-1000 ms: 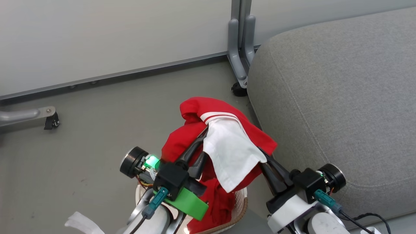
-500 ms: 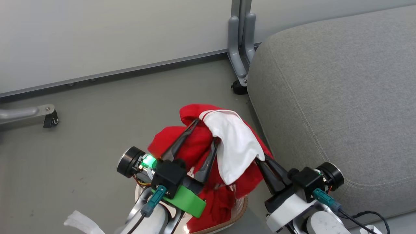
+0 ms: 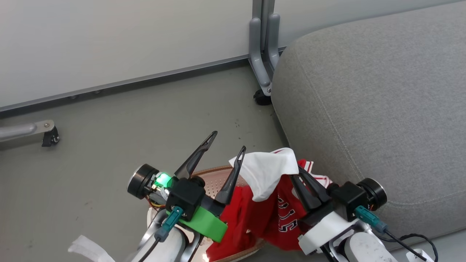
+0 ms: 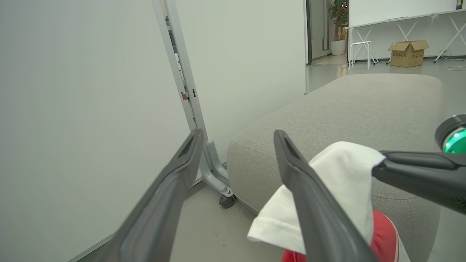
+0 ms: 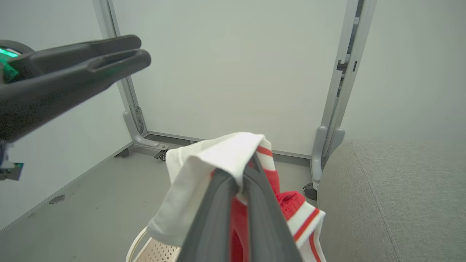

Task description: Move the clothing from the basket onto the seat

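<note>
Our right hand (image 3: 295, 174) pinches the red-and-white clothing (image 3: 267, 173) above the basket (image 3: 217, 169); our left hand (image 3: 229, 141) spreads its 2 fingers, empty.

Bright, even light, hardly a shadow; wrist views bend at the edges; the left tool (image 4: 238, 134) blurs up close.

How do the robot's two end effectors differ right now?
The left end effector has its fingers spread wide and holds nothing; the right end effector has its fingers pinched shut on the red and white garment. The left sits on a green mount, the right on a white mount. Both have two long dark fingers.
</note>
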Available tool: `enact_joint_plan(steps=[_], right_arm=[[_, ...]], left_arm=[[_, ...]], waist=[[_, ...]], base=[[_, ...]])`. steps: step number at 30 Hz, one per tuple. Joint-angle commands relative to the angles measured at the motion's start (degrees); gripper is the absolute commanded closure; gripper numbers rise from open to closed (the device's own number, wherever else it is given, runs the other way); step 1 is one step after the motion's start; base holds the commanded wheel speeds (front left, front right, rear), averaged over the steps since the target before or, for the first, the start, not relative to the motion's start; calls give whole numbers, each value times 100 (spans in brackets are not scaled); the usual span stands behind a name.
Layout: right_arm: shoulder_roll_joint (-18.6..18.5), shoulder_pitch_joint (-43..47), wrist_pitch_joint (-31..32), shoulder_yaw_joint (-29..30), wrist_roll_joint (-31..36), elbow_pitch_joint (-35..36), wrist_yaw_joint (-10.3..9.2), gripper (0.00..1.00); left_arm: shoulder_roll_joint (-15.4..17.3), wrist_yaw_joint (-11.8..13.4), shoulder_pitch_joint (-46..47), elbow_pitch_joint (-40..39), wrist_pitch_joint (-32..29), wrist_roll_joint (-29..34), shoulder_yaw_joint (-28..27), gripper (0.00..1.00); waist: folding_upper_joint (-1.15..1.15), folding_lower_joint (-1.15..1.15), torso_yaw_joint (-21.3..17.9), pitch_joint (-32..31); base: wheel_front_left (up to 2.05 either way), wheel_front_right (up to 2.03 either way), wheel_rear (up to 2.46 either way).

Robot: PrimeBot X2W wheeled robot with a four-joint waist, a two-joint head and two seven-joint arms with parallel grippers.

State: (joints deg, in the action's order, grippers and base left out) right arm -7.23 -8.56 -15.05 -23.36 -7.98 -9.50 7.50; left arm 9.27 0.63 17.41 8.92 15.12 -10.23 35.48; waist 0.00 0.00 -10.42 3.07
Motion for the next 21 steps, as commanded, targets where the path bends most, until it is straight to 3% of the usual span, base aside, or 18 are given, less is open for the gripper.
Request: enact_joint_plan(steps=[1, 21], right_arm=[[12, -48, -19, 39, 7, 42, -2, 100], [396, -124, -19, 904, -192, 828, -2, 100]], left_arm=[[35, 37, -5, -18, -22, -28, 5, 0], [270, 54, 487, -63, -330, 144, 51, 0]], waist=[[0, 0, -88, 20], [0, 0, -1465, 1032]], base=[[0, 0, 0], [0, 0, 0]])
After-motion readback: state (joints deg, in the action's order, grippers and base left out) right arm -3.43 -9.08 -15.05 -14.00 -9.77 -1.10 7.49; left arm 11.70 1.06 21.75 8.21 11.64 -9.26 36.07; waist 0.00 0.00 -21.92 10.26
